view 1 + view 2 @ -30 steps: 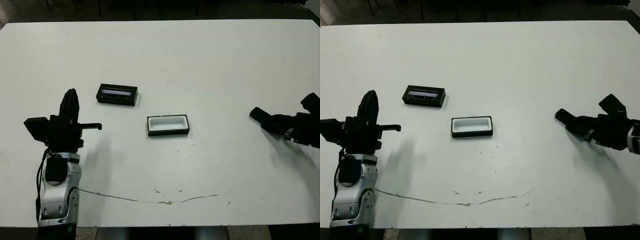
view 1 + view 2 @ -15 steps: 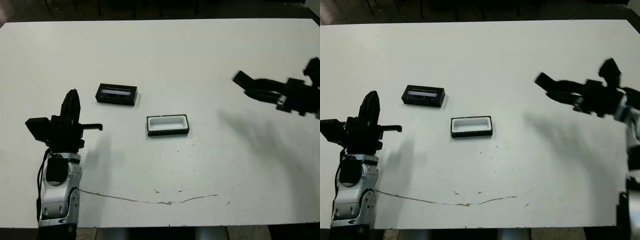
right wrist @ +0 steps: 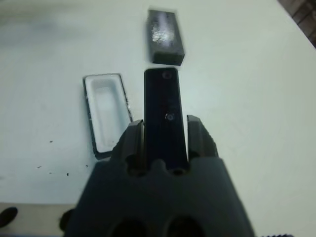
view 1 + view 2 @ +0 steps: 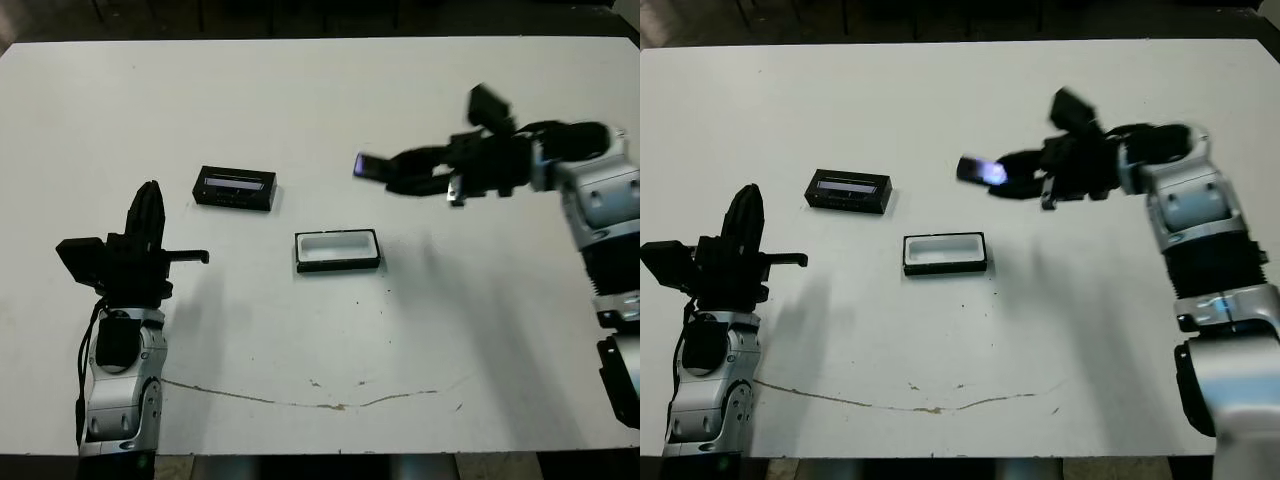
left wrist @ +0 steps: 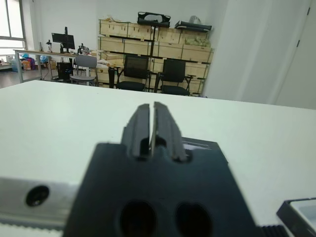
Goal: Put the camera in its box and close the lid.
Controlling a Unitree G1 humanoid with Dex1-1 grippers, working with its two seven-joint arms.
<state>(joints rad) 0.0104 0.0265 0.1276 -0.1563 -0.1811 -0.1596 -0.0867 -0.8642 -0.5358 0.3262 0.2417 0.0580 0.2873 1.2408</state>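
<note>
My right gripper (image 4: pixel 405 172) is shut on the camera (image 4: pixel 372 166), a slim black bar with its glowing purple screen end pointing left. It hangs in the air just beyond and to the right of the box (image 4: pixel 337 250). In the right wrist view the camera (image 3: pixel 165 111) sticks out between the two fingers (image 3: pixel 132 140). The box (image 3: pixel 105 111), a black tray with a white lining, lies open beside it, and the lid (image 3: pixel 165 35) lies further off. The lid (image 4: pixel 234 188), black with a pale window strip, lies left of the box. My left gripper (image 4: pixel 149 198) stands shut and holds nothing, left of the lid.
The white table (image 4: pixel 330 100) has a thin brown crack line (image 4: pixel 300 400) near its front edge. Chairs, desks and shelves with boxes (image 5: pixel 148 39) stand in the room beyond the table.
My right arm has swung up and to the left from the table's right edge, carrying the camera to just beyond the box. The left arm has barely moved.
</note>
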